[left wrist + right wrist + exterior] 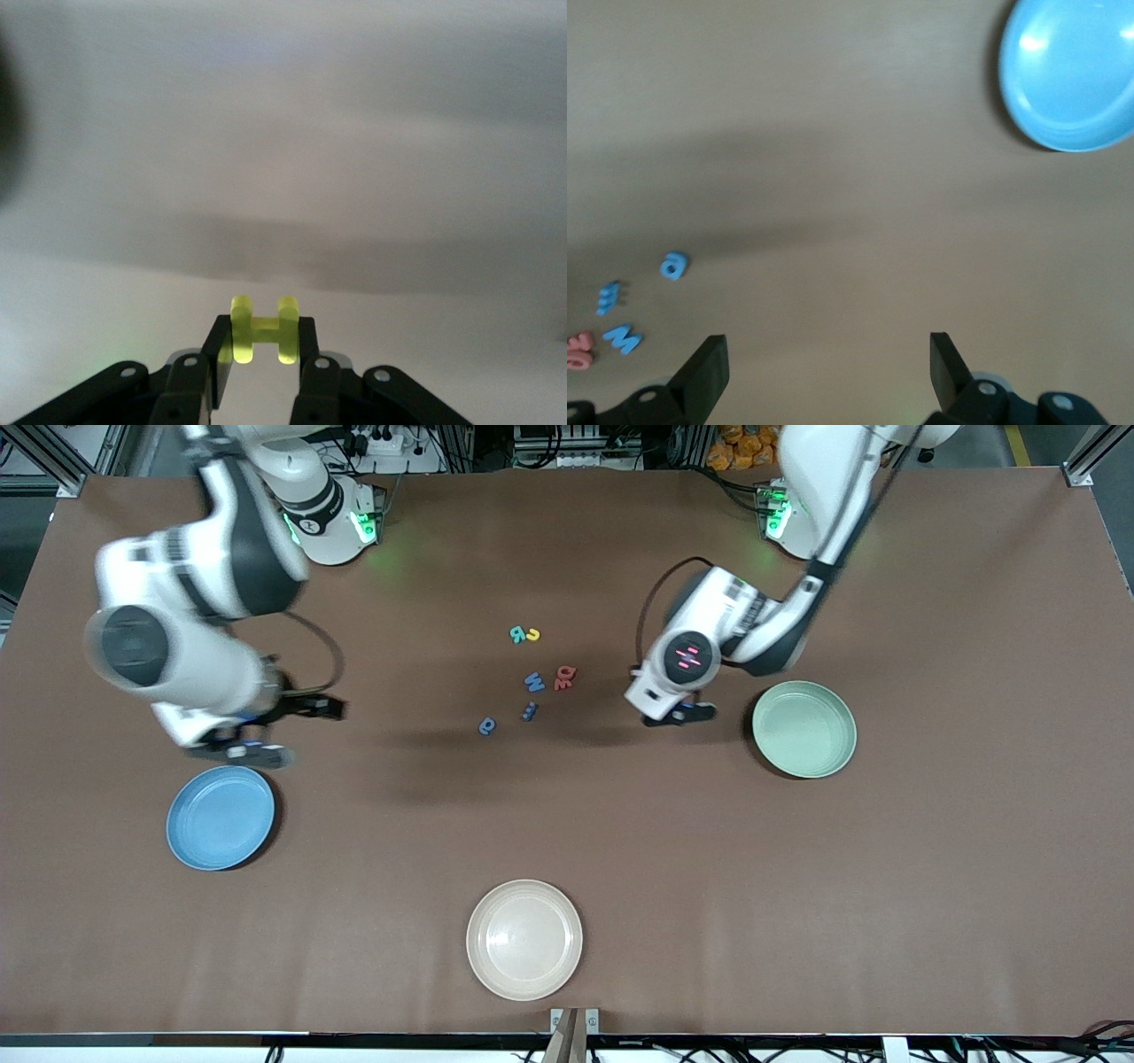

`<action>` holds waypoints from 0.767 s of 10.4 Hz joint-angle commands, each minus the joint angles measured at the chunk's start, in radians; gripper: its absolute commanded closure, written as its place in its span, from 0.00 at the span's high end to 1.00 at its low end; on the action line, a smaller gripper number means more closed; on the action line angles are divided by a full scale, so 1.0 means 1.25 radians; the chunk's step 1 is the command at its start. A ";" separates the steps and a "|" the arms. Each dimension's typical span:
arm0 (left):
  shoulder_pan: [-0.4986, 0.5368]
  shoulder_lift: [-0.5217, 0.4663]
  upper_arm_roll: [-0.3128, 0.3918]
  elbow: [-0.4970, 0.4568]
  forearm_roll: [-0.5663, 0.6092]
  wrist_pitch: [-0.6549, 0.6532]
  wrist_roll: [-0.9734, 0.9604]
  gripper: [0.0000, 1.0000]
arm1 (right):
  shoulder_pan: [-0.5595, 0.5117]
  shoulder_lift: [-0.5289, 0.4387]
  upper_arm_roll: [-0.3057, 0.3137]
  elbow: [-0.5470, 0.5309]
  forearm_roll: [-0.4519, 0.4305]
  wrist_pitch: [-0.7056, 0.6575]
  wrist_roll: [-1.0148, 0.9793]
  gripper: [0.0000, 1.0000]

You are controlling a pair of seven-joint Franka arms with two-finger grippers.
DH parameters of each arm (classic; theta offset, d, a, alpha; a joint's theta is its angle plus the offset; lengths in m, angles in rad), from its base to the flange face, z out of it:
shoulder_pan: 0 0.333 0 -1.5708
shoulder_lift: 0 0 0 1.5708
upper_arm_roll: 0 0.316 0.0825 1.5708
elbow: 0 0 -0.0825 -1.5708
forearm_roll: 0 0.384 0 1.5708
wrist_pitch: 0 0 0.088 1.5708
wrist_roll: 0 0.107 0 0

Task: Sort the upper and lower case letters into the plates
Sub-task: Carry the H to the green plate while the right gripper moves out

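My left gripper (695, 712) hangs over the table between the letters and the mint green plate (804, 729), shut on a yellow H (241, 335) pinched by its two legs between the fingers; in the left wrist view that gripper (263, 324) fills the lower edge. Loose letters lie mid-table: a teal one (516, 634) beside a yellow one (532, 635), a blue W (533, 682), red letters (564, 678), a small blue one (528, 711) and a blue a (486, 726). My right gripper (297, 732) is open and empty, over the table beside the sky blue plate (221, 817).
A cream-white plate (524, 939) sits near the table edge closest to the front camera. All three plates hold nothing. In the right wrist view the blue plate (1072, 75), the blue a (673, 264) and the W (622, 338) show on brown cloth.
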 commanded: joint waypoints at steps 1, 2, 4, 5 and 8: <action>0.051 -0.062 -0.015 -0.077 0.023 0.004 0.060 0.21 | 0.084 -0.010 -0.007 -0.019 0.014 0.051 -0.034 1.00; 0.065 -0.081 -0.015 -0.087 0.023 0.001 0.065 0.21 | 0.118 -0.007 -0.007 -0.025 0.017 0.055 -0.097 1.00; 0.108 -0.092 -0.015 -0.098 0.023 -0.011 0.129 0.21 | 0.173 0.006 -0.007 -0.035 0.041 0.077 -0.226 1.00; 0.162 -0.098 -0.016 -0.109 0.023 -0.013 0.207 0.21 | 0.196 0.018 -0.007 -0.038 0.041 0.099 -0.284 1.00; 0.215 -0.127 -0.015 -0.154 0.054 -0.013 0.267 0.22 | 0.292 0.037 -0.009 -0.067 0.040 0.179 -0.383 1.00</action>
